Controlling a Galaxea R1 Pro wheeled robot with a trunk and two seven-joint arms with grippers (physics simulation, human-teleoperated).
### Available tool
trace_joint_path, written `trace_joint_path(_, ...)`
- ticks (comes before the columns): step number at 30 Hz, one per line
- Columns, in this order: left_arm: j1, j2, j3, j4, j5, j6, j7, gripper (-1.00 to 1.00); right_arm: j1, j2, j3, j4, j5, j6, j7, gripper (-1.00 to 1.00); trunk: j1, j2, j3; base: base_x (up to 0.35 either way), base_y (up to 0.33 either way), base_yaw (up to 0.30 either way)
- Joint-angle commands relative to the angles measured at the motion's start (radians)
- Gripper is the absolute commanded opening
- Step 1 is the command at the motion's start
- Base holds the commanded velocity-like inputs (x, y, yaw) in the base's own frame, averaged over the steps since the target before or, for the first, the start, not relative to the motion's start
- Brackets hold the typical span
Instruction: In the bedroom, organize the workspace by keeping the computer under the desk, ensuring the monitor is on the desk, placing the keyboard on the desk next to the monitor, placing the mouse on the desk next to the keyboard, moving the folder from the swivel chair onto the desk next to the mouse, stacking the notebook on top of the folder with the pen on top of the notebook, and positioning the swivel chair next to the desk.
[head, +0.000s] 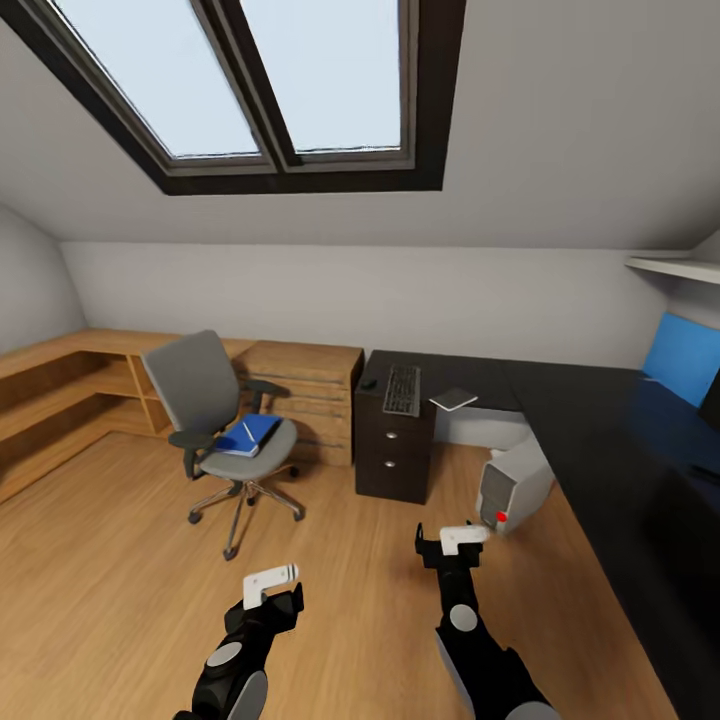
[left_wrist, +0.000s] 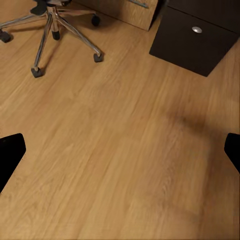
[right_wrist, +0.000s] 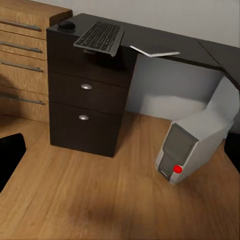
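Grippers (head: 270, 590) w/ open floor (head: 120, 600) around.

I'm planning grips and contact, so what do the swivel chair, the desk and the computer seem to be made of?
Swivel chair: matte grey seat and back, likely fabric or plastic; shiny metal star base, going by its highlights.
Desk: smooth black top, dark drawer fronts with silver knobs, probably laminate or painted wood.
Computer: silver-grey casing, metal or plastic; dark front panel.

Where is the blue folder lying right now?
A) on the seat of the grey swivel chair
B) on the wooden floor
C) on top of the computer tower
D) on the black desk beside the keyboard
A: in the head view the folder lies flat on the seat of the swivel chair, apart from the desk.
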Motion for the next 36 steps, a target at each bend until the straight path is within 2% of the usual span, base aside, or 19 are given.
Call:
trace_joint_path(1, -0.001, 0.0, -0.002, -0.001, 0.008, 0.003, 0.008, 1.0, -0.001, 0.0, 0.001, 0.012, 0.01, 0.0, -0.006, 1.0, 0.001, -0.001, -0.001, 0.31, 0.095, 0.0)
trace_joint_path(26, -0.001, -0.003, -0.003, 0.022, 0.005, 0.002, 0.007, 1.0, -0.002, 0.0, -0.002, 0.036, 0.009, 0.025, 0.016, 1.0, 0.001, -0.001, -0.001, 0.327, 0.012, 0.0)
trace_joint_path(27, -0.001, -0.004, -0.004, 0.022, 0.005, 0.001, 0.007, 1.0, -0.003, 0.0, -0.005, 0.036, -0.009, 0.025, 0.02, 1.0, 0.001, -0.001, -0.001, 0.329, 0.0, 0.0)
trace_joint_path(29, -0.001, -0.004, -0.004, 0.021, 0.004, 0.001, 0.007, 1.0, -0.003, 0.0, -0.007, 0.036, -0.056, 0.026, 0.032, 1.0, 0.001, -0.001, -0.001, 0.329, 0.0, 0.0)
trace_joint_path(30, -0.001, -0.004, -0.008, 0.018, 0.004, 0.0, 0.007, 1.0, -0.005, 0.0, -0.009, 0.035, -0.207, 0.027, 0.073, 1.0, 0.001, -0.001, -0.001, 0.329, 0.0, 0.0)
trace_joint_path(32, -0.001, -0.004, -0.014, 0.016, 0.004, -0.001, 0.007, 1.0, -0.006, 0.0, -0.01, 0.035, -0.296, 0.031, 0.092, 1.0, 0.001, -0.001, -0.001, 0.329, 0.0, 0.0)
trace_joint_path(33, -0.001, -0.003, -0.031, 0.014, 0.004, -0.001, 0.007, 1.0, -0.007, 0.0, -0.01, 0.025, -0.511, 0.071, 0.116, 1.0, 0.001, -0.001, -0.001, 0.329, 0.0, 0.0)
trace_joint_path(35, -0.001, -0.003, -0.035, 0.013, 0.004, -0.001, 0.007, 1.0, -0.008, -0.001, -0.011, 0.017, -0.591, 0.1, 0.12, 1.0, 0.001, -0.001, -0.001, 0.329, 0.0, 0.0)
trace_joint_path(36, -0.001, -0.003, -0.037, 0.013, 0.004, -0.001, 0.007, 1.0, -0.009, -0.007, -0.011, 0.008, -0.669, 0.136, 0.124, 1.0, 0.001, -0.001, -0.001, 0.329, 0.0, 0.0)
